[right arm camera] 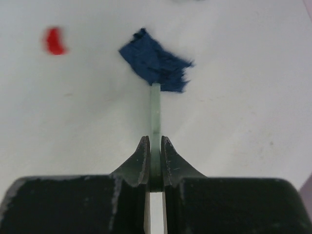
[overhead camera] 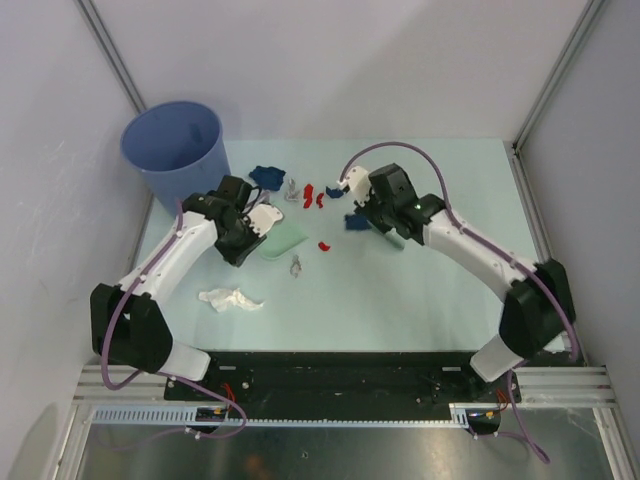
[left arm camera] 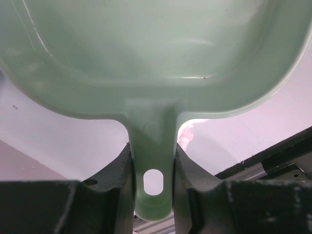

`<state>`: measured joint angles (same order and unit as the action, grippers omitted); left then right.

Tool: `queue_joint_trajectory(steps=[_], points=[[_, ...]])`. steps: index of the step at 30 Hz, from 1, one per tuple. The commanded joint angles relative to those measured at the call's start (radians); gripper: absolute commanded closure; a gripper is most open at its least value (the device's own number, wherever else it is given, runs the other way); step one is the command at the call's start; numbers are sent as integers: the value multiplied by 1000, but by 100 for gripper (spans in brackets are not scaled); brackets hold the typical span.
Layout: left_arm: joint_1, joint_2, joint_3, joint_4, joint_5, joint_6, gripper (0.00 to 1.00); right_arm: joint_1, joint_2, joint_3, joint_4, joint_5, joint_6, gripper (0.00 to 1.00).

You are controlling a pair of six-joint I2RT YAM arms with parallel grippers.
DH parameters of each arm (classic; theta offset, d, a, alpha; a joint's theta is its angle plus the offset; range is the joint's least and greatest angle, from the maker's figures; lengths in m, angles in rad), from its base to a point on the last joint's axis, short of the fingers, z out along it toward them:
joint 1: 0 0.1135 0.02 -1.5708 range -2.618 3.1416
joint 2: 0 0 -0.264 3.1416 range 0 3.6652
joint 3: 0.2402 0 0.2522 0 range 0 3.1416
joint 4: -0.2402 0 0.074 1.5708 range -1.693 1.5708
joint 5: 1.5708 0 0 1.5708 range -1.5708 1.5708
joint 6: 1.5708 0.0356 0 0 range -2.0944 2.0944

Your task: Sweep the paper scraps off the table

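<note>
Your left tool (left arm camera: 152, 152) is holding the mint-green dustpan (left arm camera: 156, 58) by its handle. The jaws are standing partly open and are pressing on both sides of the handle, beside its hanging hole. In the top view the pan is pointing toward the middle of the worktop (overhead camera: 400, 300). I cannot tell if it is touching the surface. The blue bucket (overhead camera: 175, 150) is standing behind this arm, in the far left corner.

Your right tool (right arm camera: 155, 148) is almost fully closed and is pinching the mint-green brush (right arm camera: 155, 107), which is showing only its thin edge to the wrist camera. The far end of the brush is touching a dark blue scrap (right arm camera: 155, 66). A red scrap (right arm camera: 55, 41) is lying well apart from it, to the left.

The paper scraps (overhead camera: 312, 195) are lying spread over the middle of the worktop, between your two tools. A second dark blue wad (overhead camera: 265, 174) is lying near the bucket, with a grey one (overhead camera: 291, 189) just beside the red pieces. Another grey piece (overhead camera: 296, 265) is lying nearer to the arm bases. A white wad (overhead camera: 230, 299) is lying alone beside your left arm.
</note>
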<state>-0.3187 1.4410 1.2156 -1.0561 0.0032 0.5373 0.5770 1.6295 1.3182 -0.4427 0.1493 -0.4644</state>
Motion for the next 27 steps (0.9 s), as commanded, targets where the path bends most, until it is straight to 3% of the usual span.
queue_joint_trajectory(steps=[1, 7, 10, 13, 15, 18, 23, 27], points=[[23, -48, -7, 19, 24, 33, 100, 70, -224, 10, -189, -119, 70, 100], [23, -34, -5, 27, 40, 30, 100, 67, -346, 16, 25, -136, 50, 100], [23, -37, -4, 28, 41, 20, 100, 54, -275, 16, 229, -134, -43, 100], [24, -63, -20, 28, 18, 16, 100, 24, -130, 38, 575, -82, -180, 100], [32, -80, -36, 28, 12, 24, 100, -37, 13, 90, 653, -164, -209, 100], [56, -99, -71, 30, 8, 32, 100, -92, 210, 234, 690, -311, -253, 100], [79, -99, -103, 33, 1, 35, 100, -65, 466, 449, 530, -295, -423, 100], [99, -100, -113, 38, 11, 36, 100, -26, 506, 411, 458, -267, -493, 100]])
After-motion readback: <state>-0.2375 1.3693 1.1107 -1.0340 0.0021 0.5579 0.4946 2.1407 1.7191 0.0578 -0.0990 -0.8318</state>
